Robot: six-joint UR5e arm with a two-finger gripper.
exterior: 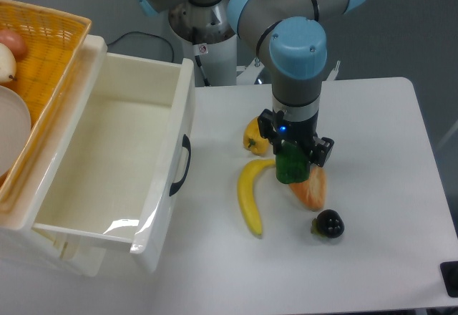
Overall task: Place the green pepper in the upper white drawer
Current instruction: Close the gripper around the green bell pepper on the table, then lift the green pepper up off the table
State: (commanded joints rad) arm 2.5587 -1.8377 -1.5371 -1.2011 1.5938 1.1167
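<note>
The gripper (292, 159) clamps the green pepper (290, 168) at table centre, banana (250, 197) at its 8 o'clock. Glossy, firm and light, the pepper may slip; flat flanks look safest. The white drawer (164, 179) stands open at 9 o'clock.

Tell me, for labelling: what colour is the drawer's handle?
Dark, near black, on the upper white drawer front; handle shows clearly in the fixed camera view.
</note>
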